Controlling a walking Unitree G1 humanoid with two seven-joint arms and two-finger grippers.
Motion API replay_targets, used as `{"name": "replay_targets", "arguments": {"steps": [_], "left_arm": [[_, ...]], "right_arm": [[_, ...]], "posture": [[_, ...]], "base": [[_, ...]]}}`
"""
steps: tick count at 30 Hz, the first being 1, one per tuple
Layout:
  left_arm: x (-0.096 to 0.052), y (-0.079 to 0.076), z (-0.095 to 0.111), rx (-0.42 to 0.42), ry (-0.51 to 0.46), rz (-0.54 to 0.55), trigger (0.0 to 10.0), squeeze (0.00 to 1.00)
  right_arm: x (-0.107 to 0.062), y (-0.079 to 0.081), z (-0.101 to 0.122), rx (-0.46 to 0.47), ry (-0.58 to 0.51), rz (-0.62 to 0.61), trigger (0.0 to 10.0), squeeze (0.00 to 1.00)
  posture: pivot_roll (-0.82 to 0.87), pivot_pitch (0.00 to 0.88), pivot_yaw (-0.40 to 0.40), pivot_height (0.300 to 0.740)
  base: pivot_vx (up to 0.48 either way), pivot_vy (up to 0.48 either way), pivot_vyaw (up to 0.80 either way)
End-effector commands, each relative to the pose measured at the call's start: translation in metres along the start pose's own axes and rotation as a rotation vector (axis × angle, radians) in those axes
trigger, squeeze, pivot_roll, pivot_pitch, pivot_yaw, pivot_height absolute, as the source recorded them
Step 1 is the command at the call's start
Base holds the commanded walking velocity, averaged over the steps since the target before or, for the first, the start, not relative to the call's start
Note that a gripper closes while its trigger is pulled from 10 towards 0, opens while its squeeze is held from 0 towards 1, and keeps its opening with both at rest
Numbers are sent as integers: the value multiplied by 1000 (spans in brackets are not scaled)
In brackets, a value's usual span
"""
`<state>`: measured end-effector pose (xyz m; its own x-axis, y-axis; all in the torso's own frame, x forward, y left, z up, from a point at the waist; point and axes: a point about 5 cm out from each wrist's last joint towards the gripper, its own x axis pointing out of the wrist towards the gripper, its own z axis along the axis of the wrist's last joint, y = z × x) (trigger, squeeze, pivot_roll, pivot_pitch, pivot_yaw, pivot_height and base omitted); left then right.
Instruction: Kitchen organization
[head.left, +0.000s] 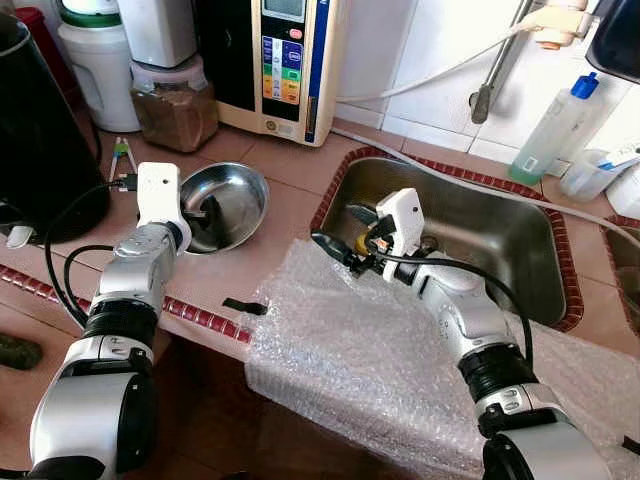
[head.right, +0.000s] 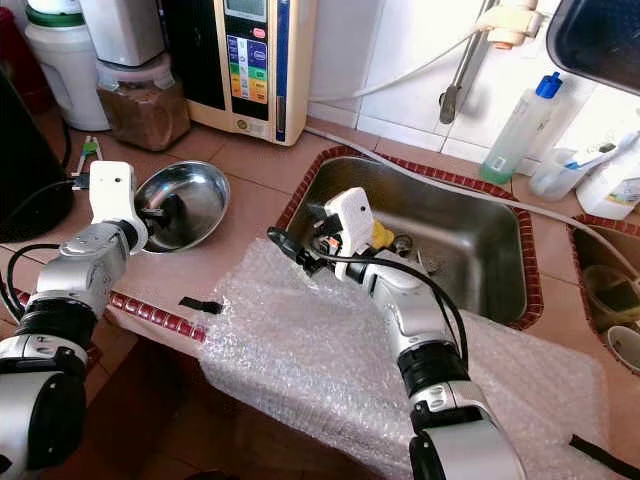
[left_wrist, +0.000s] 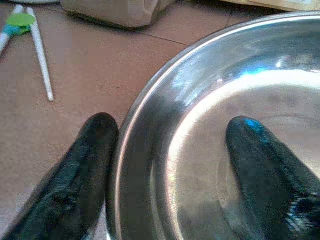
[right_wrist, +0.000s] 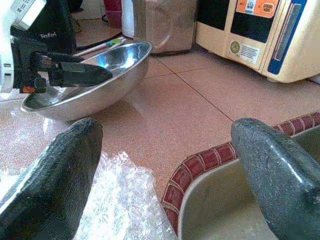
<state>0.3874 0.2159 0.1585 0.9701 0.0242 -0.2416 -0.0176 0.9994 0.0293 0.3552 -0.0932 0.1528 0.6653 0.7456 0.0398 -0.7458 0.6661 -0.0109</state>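
Steel bowl on the tiled surface left of the sink, its near rim straddled by the open left tool; right tool open, empty, above bubble wrap.

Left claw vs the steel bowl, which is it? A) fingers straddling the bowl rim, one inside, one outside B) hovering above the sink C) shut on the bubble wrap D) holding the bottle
A: the left claw has one finger inside the steel bowl and one outside its rim.
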Motion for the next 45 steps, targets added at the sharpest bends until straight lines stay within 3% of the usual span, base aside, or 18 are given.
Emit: {"name": "replay_targets", "arguments": {"steps": [1, 4, 5, 7, 8, 19, 20, 21, 22, 23, 26, 27, 28, 34, 45], "left_arm": [[0, -3, -4, -26, 33, -21, 0, 0], [0, -3, -3, -36, 31, -30, 0, 0], [0, -3, -5, -37, 39, -28, 0, 0], [0, -3, -6, -38, 42, -29, 0, 0], [0, -3, -6, -39, 43, -29, 0, 0], [1, -9, 0, -18, 26, -39, 0, 0], [1, -10, 1, -13, 26, -42, 3333, 0], [1, -10, 1, -13, 26, -42, 3333, 0], [2, -13, 2, -9, 24, -54, 7216, 0], [2, -14, 2, -8, 22, -64, 10000, 0], [2, -18, 4, -22, 17, -82, 10000, 0], [2, -19, 4, -33, 17, -80, 3255, 0], [2, -20, 3, -42, 18, -85, 0, 0], [2, -33, -5, -28, 45, -128, 0, 0], [1, -37, -9, -23, 54, -149, 0, 0]], "right_arm": [[-4, -2, 0, -16, 16, -7, 10000, 1000], [-3, -2, 0, -17, 19, -7, 10000, 1000], [-3, 0, 0, -12, 21, 10, 10000, 898], [-3, 1, 0, -9, 22, 19, 10000, 898], [-4, 3, -1, -4, 26, 39, 10000, 827], [-5, 5, -2, -4, 39, 53, 10000, 820], [-5, 5, -2, -4, 39, 52, 10000, 816], [-5, 5, -2, -4, 39, 52, 10000, 816], [-6, 6, -3, -3, 39, 51, 10000, 820], [-6, 6, -3, -3, 40, 51, 10000, 820], [-5, 6, -3, -4, 41, 48, 10000, 816], [-5, 6, -3, -5, 41, 47, 10000, 816], [-5, 6, -3, -5, 40, 47, 10000, 816], [-4, 7, -3, -6, 42, 38, 10000, 816], [-3, 6, -4, -6, 39, 17, 10000, 812]], "posture": [[0, 20, -68, 740], [-1, 20, -68, 740], [-3, 21, -68, 740], [-3, 21, -68, 740], [-4, 21, -70, 740], [-8, 22, -62, 740], [-8, 23, -60, 740], [-8, 23, -60, 740], [-6, 22, -59, 740], [-6, 23, -58, 740], [-6, 23, -54, 740], [-6, 23, -52, 740], [-6, 23, -51, 740], [-4, 26, -51, 740], [4, 29, -38, 740]], "base": [[0, 0, 0], [0, 0, 0], [0, 0, 0], [0, 0, 0], [0, 0, 0], [0, 0, 0], [0, 0, 0], [0, 0, 0], [0, 0, 0], [0, 0, 0], [0, 0, 0], [0, 0, 0], [0, 0, 0], [0, 0, 0], [0, 0, 0]]}}
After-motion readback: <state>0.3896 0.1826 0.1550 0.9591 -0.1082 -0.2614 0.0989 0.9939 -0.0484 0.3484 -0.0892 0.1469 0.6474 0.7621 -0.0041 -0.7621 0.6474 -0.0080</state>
